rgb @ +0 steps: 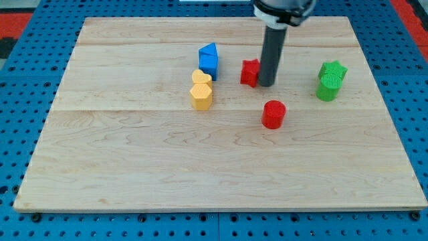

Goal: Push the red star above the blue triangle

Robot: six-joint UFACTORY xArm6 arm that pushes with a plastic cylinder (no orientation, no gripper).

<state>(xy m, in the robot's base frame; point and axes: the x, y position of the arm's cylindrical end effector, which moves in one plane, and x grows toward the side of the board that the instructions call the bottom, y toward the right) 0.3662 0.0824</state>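
Observation:
The red star [249, 72] lies on the wooden board [134, 167], right of centre in the upper half. The blue triangle [208, 60] sits to its left, slightly higher, with a gap between them. My tip [267, 84] stands right against the star's right side, and the dark rod hides part of that side.
Two yellow blocks [200, 89] stand touching each other just below the blue triangle. A red cylinder [273, 114] lies below my tip. Two green blocks [330, 80] stand together at the view's right. Blue pegboard surrounds the board.

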